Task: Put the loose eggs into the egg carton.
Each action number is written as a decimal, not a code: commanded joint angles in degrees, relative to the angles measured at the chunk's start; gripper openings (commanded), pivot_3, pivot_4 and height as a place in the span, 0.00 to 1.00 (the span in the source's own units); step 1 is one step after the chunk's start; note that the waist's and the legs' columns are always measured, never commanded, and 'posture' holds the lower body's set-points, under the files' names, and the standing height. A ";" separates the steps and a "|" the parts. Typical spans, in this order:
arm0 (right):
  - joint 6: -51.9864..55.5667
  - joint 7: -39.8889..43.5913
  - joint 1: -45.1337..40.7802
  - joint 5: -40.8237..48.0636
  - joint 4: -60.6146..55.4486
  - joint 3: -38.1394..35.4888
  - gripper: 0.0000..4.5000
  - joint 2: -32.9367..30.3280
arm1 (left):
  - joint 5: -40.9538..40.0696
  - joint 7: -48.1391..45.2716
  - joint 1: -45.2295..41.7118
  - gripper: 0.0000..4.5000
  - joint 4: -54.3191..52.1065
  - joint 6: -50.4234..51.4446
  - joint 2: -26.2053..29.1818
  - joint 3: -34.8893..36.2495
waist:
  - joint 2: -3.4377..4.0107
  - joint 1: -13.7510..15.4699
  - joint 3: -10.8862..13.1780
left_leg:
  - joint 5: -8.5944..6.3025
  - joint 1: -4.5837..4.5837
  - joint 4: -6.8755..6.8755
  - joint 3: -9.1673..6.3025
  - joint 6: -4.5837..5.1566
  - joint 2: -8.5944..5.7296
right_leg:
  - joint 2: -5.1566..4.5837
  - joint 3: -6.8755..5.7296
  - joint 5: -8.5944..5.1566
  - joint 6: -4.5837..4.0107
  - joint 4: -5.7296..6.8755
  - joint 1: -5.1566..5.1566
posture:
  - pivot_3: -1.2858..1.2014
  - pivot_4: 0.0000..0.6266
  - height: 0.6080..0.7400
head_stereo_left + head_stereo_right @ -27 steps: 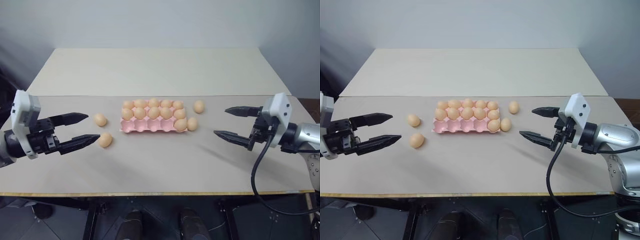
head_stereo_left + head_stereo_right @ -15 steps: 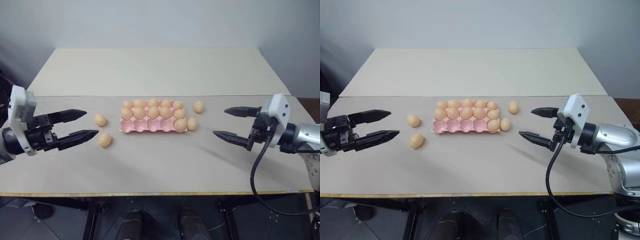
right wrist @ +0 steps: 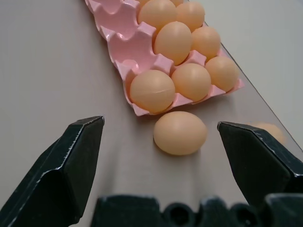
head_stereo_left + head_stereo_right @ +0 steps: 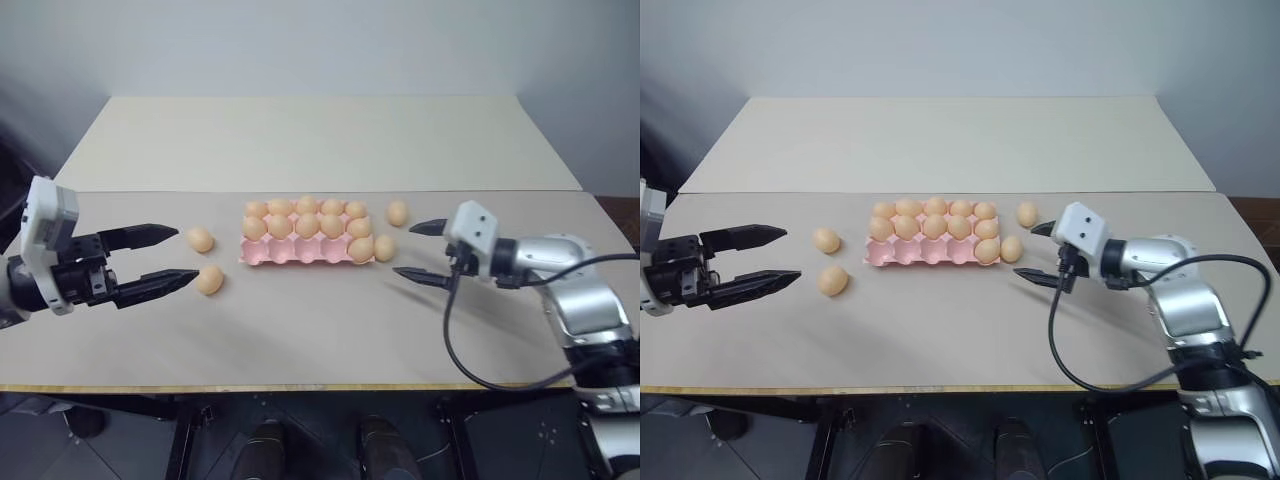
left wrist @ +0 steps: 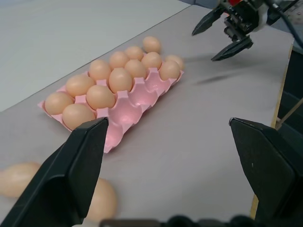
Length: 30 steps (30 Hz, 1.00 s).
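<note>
Pink egg carton (image 4: 305, 250) mid-table, back rows filled, four front cups empty. Four loose eggs (image 4: 384, 247) left on table: two per side, one touching carton. Left gripper (image 4: 172, 255), right gripper (image 4: 418, 252): fingers apart, empty.

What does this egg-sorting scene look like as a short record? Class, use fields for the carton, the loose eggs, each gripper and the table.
carton: pink egg carton in the middle of the table, back two rows full, front row empty except the cup at its right end
loose eggs: four on the table; two left of the carton, two right of it
left gripper: open, empty, beside the left pair
right gripper: open, empty, facing the egg by the carton's right end
table: pale beige top
</note>
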 commanded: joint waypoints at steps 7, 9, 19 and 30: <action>-12.36 -2.55 -9.87 -10.09 20.08 5.66 1.00 6.71 | 0.10 0.31 0.99 0.99 -1.78 -0.68 0.43 1.62 | 0.00 -0.01 0.00 | 0.01 -0.03 0.00 0.00 -0.02 0.00 | 0.01 0.03 0.00 0.00 0.02 -0.05 | 0.52 0.24 1.00; -14.76 -3.14 -11.43 -11.63 24.20 6.33 1.00 7.93 | 0.22 0.66 1.23 0.99 -2.03 -0.78 0.35 1.69 | 0.00 -0.03 0.00 | 0.01 -0.02 0.00 0.00 -0.02 0.00 | 0.01 0.03 0.00 0.00 0.04 -0.05 | 0.52 0.24 1.00; -14.92 -2.78 -11.87 -12.05 25.26 3.64 0.54 7.37 | -0.18 1.73 2.43 1.00 -3.53 -0.67 0.41 3.27 | 0.00 -0.04 0.00 | 0.01 -0.01 0.01 0.00 -0.02 0.00 | 0.02 0.05 0.00 -0.01 0.08 -0.06 | 0.52 0.24 1.00; -3.43 0.44 -7.13 -4.80 1.72 -1.56 0.54 1.68 | 0.29 2.27 2.13 1.00 -3.41 -1.55 0.01 2.19 | 0.00 -0.90 0.00 | 0.01 0.12 0.03 0.07 -0.01 0.04 | 0.11 0.22 0.00 -0.01 0.22 -0.04 | 0.52 0.24 1.00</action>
